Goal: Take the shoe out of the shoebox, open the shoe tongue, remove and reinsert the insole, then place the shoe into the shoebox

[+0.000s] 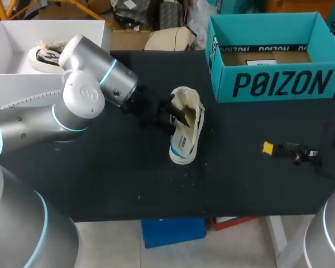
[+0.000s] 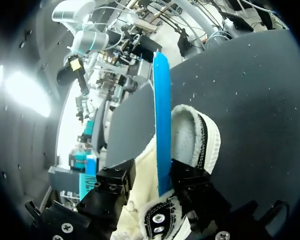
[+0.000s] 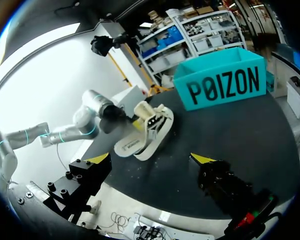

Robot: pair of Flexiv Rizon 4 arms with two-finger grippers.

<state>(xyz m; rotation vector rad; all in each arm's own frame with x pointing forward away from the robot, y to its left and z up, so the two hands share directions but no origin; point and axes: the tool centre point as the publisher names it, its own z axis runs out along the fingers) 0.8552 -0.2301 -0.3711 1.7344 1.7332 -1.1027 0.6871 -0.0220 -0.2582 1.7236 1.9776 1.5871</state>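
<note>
Cream knit and a fleecy lining make up the shoe [image 1: 188, 131], which stands upright on the black table [image 1: 128, 184], out of the teal shoebox [image 1: 279, 84] and well apart from it; its mouth is turned upward, a pose that seems chosen so the left hand [image 2: 153, 171] can come at the opening from above. The left hand is at the collar, and a thin, stiff-looking blue strip [image 2: 162, 115] stands on edge there, rising out of the soft mouth; I take it for the insole (seen edge-on, so its outline is hidden); whether the left hand has truly clamped it, I cannot tell. My judgement is that the insole step is in hand, though out or back in is not readable here. The sole looks pale and smooth, and the insole has blue markings near one end; the padded collar looks yielding, so the shoe may slide or roll if the strip drags. The right hand [image 3: 150, 160] hovers over the table's right part, spread wide and holding nothing, well apart from the shoe; probably kept there to leave room. The shoebox is open-topped card, upright at the far right.
</note>
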